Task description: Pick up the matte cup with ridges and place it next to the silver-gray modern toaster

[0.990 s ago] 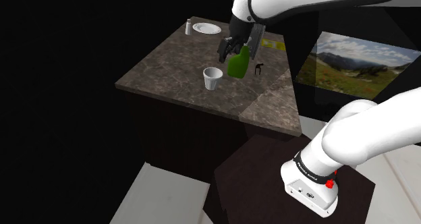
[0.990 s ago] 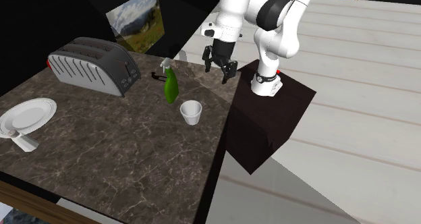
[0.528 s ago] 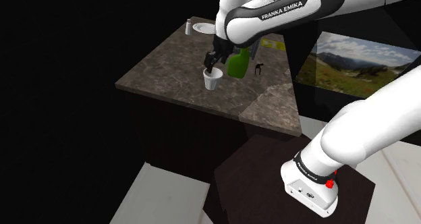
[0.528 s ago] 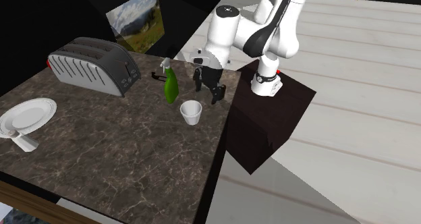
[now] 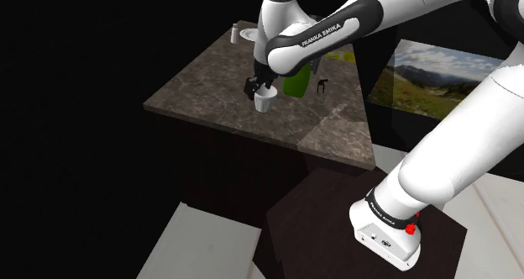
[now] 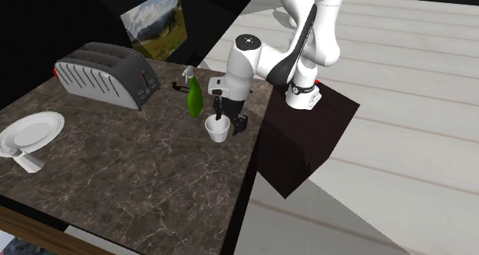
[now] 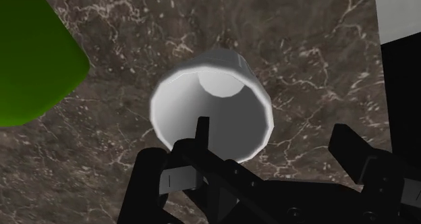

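We read FRANKA EMIKA in white capitals on the dark band of the arm [image 5: 323, 29], along its forward link in the shoulder view. Small marks on the arm's base [image 5: 379, 227] are too small for us to read.

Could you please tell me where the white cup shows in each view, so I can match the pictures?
Shoulder view: the cup stands on the table, just left of the green bottle.
Second exterior view: the cup is near the table's right edge, below and right of the green bottle.
Wrist view: the cup is at the end effector, one finger inside its rim.
Shared landmark: the green bottle.
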Controlling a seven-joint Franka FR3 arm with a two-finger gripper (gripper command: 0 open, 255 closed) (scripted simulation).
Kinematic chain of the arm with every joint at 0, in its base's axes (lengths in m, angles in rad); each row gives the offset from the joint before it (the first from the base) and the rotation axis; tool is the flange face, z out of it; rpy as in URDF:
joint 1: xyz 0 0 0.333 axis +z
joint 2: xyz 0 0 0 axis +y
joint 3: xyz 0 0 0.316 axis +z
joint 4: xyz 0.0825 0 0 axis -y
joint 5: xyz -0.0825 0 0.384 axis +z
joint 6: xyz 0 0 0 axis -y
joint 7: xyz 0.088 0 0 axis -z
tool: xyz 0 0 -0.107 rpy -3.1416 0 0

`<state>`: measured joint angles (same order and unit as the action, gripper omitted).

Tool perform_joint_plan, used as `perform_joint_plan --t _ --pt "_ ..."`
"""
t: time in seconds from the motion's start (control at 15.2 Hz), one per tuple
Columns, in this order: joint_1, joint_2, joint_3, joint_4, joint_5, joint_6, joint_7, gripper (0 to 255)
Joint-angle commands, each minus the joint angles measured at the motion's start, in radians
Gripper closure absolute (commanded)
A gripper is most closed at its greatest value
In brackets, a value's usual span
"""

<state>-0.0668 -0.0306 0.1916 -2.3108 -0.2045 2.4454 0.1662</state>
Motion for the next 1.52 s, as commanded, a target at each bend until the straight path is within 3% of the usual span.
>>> perform_joint_plan --t 0.0,0.66,0.73,1.45 --pt "-0.002 0.023 -0.001 -0.004 -0.013 0.026 0.009 0" --pt "-0.005 0.052 -0.004 -0.007 -0.029 0.057 0.021 0" --pt "-0.005 0.052 -0.004 -0.007 -0.029 0.057 0.021 255" --pt "-0.004 0.034 -0.003 0.001 -0.017 0.032 0.009 255"
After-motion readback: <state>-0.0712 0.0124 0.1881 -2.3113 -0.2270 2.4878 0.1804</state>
